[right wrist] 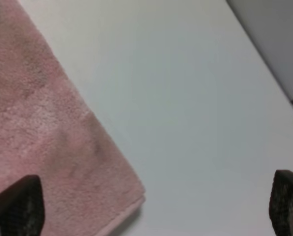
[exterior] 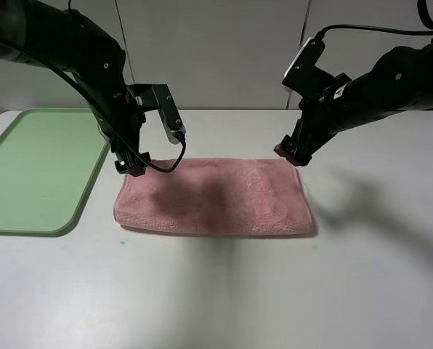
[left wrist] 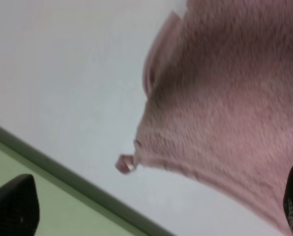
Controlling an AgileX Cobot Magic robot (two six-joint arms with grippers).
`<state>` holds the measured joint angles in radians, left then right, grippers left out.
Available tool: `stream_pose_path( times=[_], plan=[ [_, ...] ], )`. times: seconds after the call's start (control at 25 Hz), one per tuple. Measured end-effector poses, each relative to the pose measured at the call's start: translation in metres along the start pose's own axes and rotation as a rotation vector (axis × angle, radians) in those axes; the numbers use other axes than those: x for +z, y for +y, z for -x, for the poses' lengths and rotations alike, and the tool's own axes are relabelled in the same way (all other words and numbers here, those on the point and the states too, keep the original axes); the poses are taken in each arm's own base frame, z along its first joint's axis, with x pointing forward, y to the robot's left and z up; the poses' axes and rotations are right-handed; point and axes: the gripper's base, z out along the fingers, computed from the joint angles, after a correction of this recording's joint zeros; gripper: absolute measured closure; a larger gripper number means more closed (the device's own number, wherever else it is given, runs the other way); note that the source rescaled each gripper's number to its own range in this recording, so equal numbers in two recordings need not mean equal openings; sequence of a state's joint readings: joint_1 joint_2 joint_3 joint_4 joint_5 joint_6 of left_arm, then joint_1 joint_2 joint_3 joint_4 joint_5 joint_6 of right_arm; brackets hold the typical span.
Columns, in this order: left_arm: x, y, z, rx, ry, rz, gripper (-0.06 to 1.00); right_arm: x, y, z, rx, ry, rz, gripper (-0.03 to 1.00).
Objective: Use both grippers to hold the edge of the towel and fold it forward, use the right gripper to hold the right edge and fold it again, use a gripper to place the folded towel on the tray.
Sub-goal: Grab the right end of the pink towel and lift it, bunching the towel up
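Note:
The pink towel [exterior: 216, 198] lies flat on the white table as a wide rectangle, and two layers show at its corners. My left gripper [exterior: 131, 169] hovers just above the towel's far left corner, open and empty. The left wrist view shows the towel [left wrist: 225, 98], its little corner loop [left wrist: 125, 163] and the fingertips [left wrist: 14, 206] spread wide. My right gripper [exterior: 289, 154] hovers over the far right corner, open and empty. The right wrist view shows the towel's corner [right wrist: 43, 128] and spread fingertips [right wrist: 18, 209]. The light green tray [exterior: 35, 167] lies to the left of the towel.
The tray's rim [left wrist: 63, 172] runs close to the towel's left corner in the left wrist view. The white table [exterior: 224, 291] spreads in front of and to the right of the towel. A pale wall stands behind the table.

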<state>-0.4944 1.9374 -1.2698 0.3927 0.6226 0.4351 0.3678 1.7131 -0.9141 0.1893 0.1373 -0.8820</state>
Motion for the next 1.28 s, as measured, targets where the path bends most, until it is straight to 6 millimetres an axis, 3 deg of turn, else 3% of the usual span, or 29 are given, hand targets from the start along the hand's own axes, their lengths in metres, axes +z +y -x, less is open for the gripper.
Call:
stream_pose_path(
  times=[0.16, 0.32, 0.48, 0.68, 0.96, 1.12, 1.28],
  plan=[
    [-0.001, -0.003, -0.007, -0.018, 0.077, -0.034, -0.05, 0.000, 0.001, -0.001, 0.084, 0.013, 0.014, -0.03],
    [-0.018, -0.002, -0.016, -0.093, 0.127, -0.040, -0.05, 0.000, 0.004, -0.003, 0.133, 0.036, 0.039, -0.03],
    [-0.050, 0.001, -0.026, -0.225, 0.146, -0.033, -0.05, 0.000, 0.005, -0.004, 0.156, 0.046, 0.048, -0.03],
    [-0.113, 0.001, -0.044, -0.352, 0.060, 0.014, -0.05, 0.000, 0.005, -0.004, 0.159, 0.046, 0.047, -0.03],
    [-0.201, -0.034, -0.078, -0.471, -0.186, 0.105, -0.05, 0.000, 0.005, -0.004, 0.159, 0.046, 0.047, -0.03],
    [-0.225, -0.060, -0.109, -0.518, -0.277, 0.158, -0.05, 0.000, 0.005, -0.004, 0.161, 0.047, 0.048, -0.03],
    [-0.236, -0.086, -0.144, -0.568, -0.361, 0.161, -0.05, 0.000, 0.005, -0.004, 0.163, 0.046, 0.048, -0.03]
  ],
)
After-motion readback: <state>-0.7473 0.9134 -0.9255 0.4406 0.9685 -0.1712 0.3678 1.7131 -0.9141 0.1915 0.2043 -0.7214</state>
